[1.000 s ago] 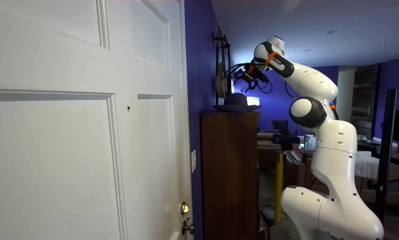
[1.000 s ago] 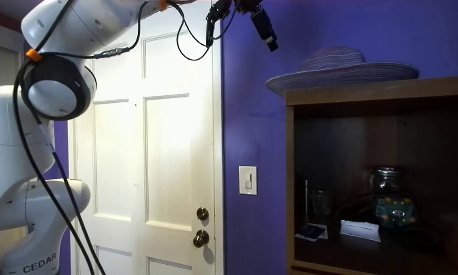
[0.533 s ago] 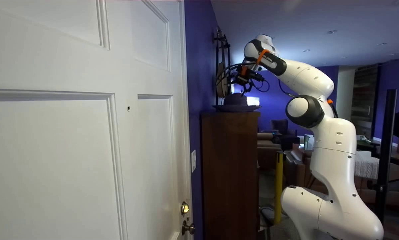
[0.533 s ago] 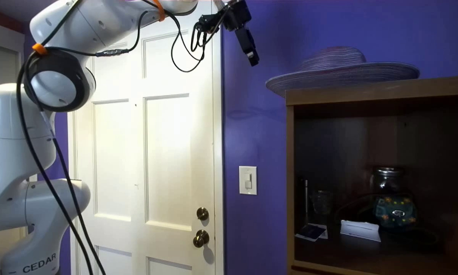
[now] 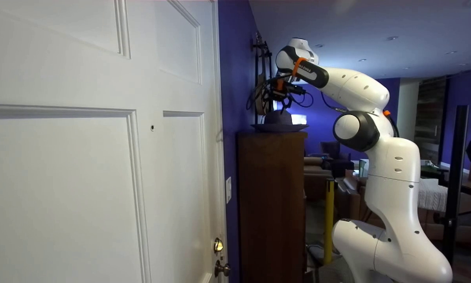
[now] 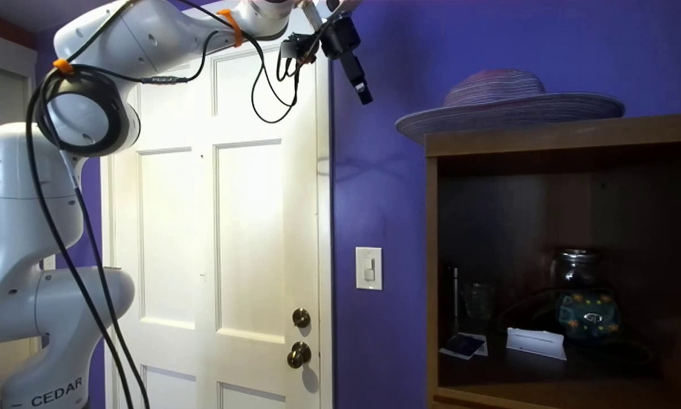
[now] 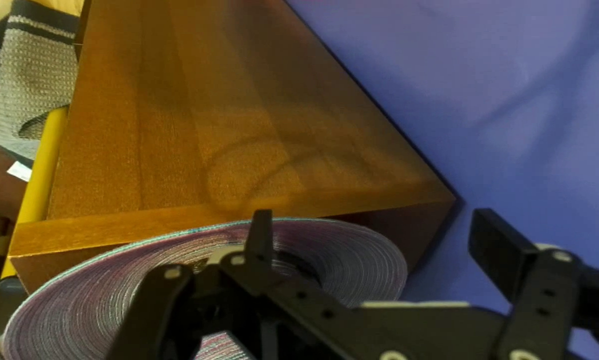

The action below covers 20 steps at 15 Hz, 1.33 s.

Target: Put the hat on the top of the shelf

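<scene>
"While the hat (image 6: 502, 105) sits atop the shelf (image 6: 562, 136), what stripes: mauve-grey, wide brim poking past the edge!"

"And the end effector (image 7: 372, 230), jaws well apart, has swung nearer the purple wall (image 6: 380, 199) behind the shelf this past second!"

"Brown wood, that shelf, with a white door (image 6: 249, 199) standing apart from it!"

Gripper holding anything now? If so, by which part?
Nothing. The gripper is open and clear of the hat, which lies atop the shelf.

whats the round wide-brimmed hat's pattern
The hat has concentric pinkish and grey rings, clearest in the wrist view.
</scene>
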Each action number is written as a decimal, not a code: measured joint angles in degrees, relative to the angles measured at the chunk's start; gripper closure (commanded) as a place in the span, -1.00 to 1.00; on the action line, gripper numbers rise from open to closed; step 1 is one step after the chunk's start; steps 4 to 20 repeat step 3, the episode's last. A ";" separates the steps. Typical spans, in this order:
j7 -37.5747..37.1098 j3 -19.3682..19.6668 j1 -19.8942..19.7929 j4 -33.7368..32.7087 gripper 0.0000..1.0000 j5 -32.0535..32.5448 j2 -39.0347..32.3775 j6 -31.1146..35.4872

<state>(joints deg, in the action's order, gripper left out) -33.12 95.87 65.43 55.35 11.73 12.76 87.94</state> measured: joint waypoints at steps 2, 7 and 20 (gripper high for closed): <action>0.10 0.00 -0.23 0.23 -1.00 0.00 -0.41 0.00; 0.16 0.00 -0.32 0.24 -1.00 0.00 -0.41 0.00; 0.16 0.00 -0.32 0.24 -1.00 0.00 -0.41 0.00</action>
